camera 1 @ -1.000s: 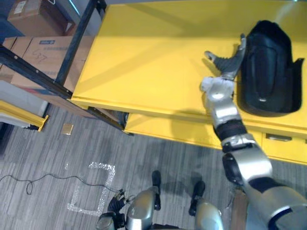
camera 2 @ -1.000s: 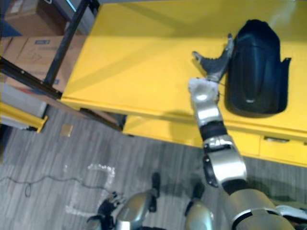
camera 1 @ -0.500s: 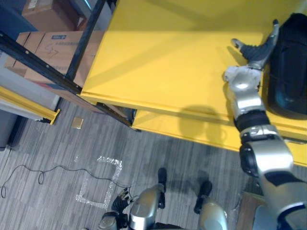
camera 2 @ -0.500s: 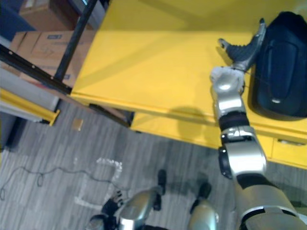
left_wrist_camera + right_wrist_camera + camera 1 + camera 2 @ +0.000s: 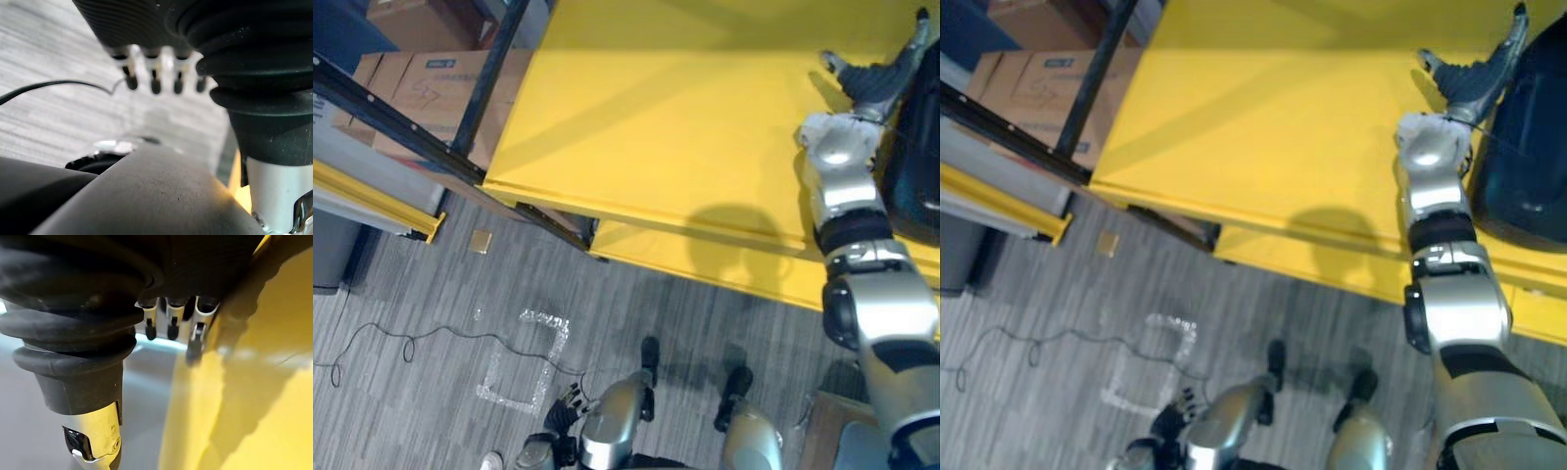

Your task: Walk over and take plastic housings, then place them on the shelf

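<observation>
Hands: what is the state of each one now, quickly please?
Left hand: open, fingers straight, holding nothing.
Right hand: open, fingers straight beside the black plastic housing on the yellow table, not gripping it.

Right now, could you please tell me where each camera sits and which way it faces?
Left eye view: on the head, looking down at the yellow bench; right hand shows.
Right eye view: beside it, same scene, black housing by that hand.
Left wrist view: along the left hand, toward the floor.
Right wrist view: along the right hand, over the bench.
Both eyes share bench, hand, housing.
</observation>
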### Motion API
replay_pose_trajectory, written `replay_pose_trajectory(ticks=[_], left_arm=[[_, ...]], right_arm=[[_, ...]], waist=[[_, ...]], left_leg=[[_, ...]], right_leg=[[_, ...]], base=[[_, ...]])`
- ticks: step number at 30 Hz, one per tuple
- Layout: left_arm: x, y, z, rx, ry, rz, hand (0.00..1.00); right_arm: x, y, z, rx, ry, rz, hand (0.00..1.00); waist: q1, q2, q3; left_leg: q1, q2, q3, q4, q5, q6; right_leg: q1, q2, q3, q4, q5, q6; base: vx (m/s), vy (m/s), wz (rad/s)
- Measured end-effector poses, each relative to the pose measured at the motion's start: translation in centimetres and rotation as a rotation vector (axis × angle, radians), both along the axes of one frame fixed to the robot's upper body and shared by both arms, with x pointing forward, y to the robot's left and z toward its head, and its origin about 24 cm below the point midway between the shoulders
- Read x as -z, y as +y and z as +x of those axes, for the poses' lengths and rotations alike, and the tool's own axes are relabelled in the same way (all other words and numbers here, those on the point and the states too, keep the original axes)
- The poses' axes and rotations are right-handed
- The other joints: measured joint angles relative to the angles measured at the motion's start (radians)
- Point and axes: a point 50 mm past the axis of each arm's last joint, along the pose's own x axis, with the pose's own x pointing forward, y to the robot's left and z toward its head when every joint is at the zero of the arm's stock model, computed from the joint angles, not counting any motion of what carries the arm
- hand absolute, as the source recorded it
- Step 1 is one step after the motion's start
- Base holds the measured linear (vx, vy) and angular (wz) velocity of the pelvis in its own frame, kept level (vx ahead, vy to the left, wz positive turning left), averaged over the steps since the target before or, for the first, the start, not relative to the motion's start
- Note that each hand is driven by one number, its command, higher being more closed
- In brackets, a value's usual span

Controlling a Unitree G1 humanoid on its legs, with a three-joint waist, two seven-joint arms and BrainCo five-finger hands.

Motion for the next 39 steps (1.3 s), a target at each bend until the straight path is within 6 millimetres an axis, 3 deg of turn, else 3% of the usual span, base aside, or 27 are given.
replay_pose_trajectory(ticks=[1, 5, 7, 8, 10, 12, 13, 16, 18, 24, 27, 30, 39], left_arm=[[0.0, 0.0, 0.0, 0.001, -0.001, 0.001, 0.0], [0.0, 0.2, -0.1, 0.021, 0.002, 0.027, 0.0], [0.3, 1.3, -1.0, -0.024, 0.024, 0.049, 0.0], [0.3, 1.6, -1.2, -0.034, 0.03, 0.057, 0.0], [0.7, 2.9, -2.2, -0.065, 0.065, 0.088, 0.0], [0.9, 3.5, -2.9, -0.08, 0.086, 0.103, 0.0], [1.0, 3.9, -3.2, -0.089, 0.097, 0.112, 0.0], [1.2, 4.6, -3.9, -0.098, 0.124, 0.145, 0.0], [1.2, 5.0, -4.4, -0.109, 0.136, 0.17, 0.0], [1.3, 5.2, -5.1, -0.135, 0.149, 0.202, 0.0], [1.4, 5.3, -5.6, -0.149, 0.163, 0.21, 0.0], [1.4, 5.4, -5.8, -0.156, 0.172, 0.224, 0.0], [1.6, 5.4, -6.1, -0.153, 0.193, 0.239, 0.0]], right_arm=[[-0.2, 0.5, -0.2, -0.036, -0.032, -0.006, 0.0], [-0.7, 6.0, -3.4, -0.319, -0.257, -0.046, 0.0], [0.4, 9.3, -6.0, -0.508, -0.319, -0.088, 0.0], [1.0, 9.7, -6.6, -0.547, -0.315, -0.098, 0.0], [3.7, 10.6, -8.8, -0.7, -0.273, -0.1, 0.0], [5.0, 10.7, -10.7, -0.813, -0.245, -0.103, 0.0], [5.8, 10.5, -11.9, -0.878, -0.232, -0.097, 1.0], [7.5, 10.0, -13.9, -0.969, -0.193, -0.098, 1.0], [9.6, 9.5, -15.2, -1.021, -0.122, -0.07, 1.0], [15.5, 8.2, -17.5, -0.999, 0.077, 0.119, 1.0], [16.8, 8.0, -18.3, -1.002, 0.078, 0.268, 1.0], [17.3, 8.0, -18.7, -0.965, 0.062, 0.296, 1.0], [20.2, 8.9, -18.3, -0.798, 0.19, 0.345, 1.0]], waist=[[0.0, 0.0, 0.0], [-0.018, -0.014, -0.002], [-0.044, -0.058, -0.021], [-0.048, -0.073, -0.028], [-0.08, -0.132, -0.058], [-0.1, -0.167, -0.078], [-0.106, -0.186, -0.088], [-0.137, -0.217, -0.109], [-0.148, -0.233, -0.119], [-0.154, -0.242, -0.126], [-0.172, -0.248, -0.129], [-0.182, -0.253, -0.132], [-0.175, -0.251, -0.157]], left_leg=[[0.006, 0.002, 0.002, -0.001, 0.0, 0.0], [0.08, 0.016, 0.027, -0.034, -0.001, -0.001], [0.093, 0.03, 0.057, -0.043, -0.006, -0.008], [0.098, 0.033, 0.061, -0.049, -0.006, -0.009], [0.118, 0.041, 0.081, -0.059, -0.013, -0.018], [0.138, 0.044, 0.098, -0.071, -0.016, -0.022], [0.148, 0.045, 0.111, -0.071, -0.02, -0.027], [0.15, 0.044, 0.117, -0.071, -0.025, -0.026], [0.151, 0.043, 0.132, -0.072, -0.032, -0.023], [0.15, 0.036, 0.158, -0.087, -0.034, -0.021], [0.148, 0.034, 0.162, -0.088, -0.034, -0.021], [0.148, 0.032, 0.166, -0.088, -0.035, -0.019], [0.145, 0.026, 0.159, -0.088, -0.036, -0.019]], right_leg=[[0.006, 0.003, 0.005, -0.004, 0.002, 0.0], [0.073, 0.03, 0.026, -0.067, 0.02, -0.003], [0.085, 0.05, 0.05, -0.105, 0.035, -0.007], [0.086, 0.054, 0.059, -0.112, 0.038, -0.008], [0.103, 0.067, 0.074, -0.135, 0.046, -0.01], [0.113, 0.073, 0.091, -0.146, 0.048, -0.009], [0.119, 0.075, 0.103, -0.154, 0.052, -0.006], [0.122, 0.075, 0.111, -0.164, 0.057, -0.003], [0.12, 0.076, 0.125, -0.176, 0.068, -0.003], [0.102, 0.072, 0.155, -0.183, 0.08, 0.003], [0.097, 0.071, 0.161, -0.183, 0.082, 0.003], [0.094, 0.071, 0.167, -0.184, 0.082, 0.003], [0.098, 0.071, 0.157, -0.186, 0.082, 0.003]], base=[[0.04, -0.013, -0.13], [0.05, -0.021, -0.25], [0.05, -0.026, -0.35], [0.05, -0.039, -0.32], [0.06, -0.034, -0.25], [0.06, -0.005, -0.27], [0.05, 0.007, -0.29], [0.02, 0.013, -0.12], [0.0, 0.022, -0.15], [-0.01, 0.025, -0.12], [0.03, 0.011, -0.08], [0.03, 0.005, -0.04], [0.01, 0.001, 0.03]])
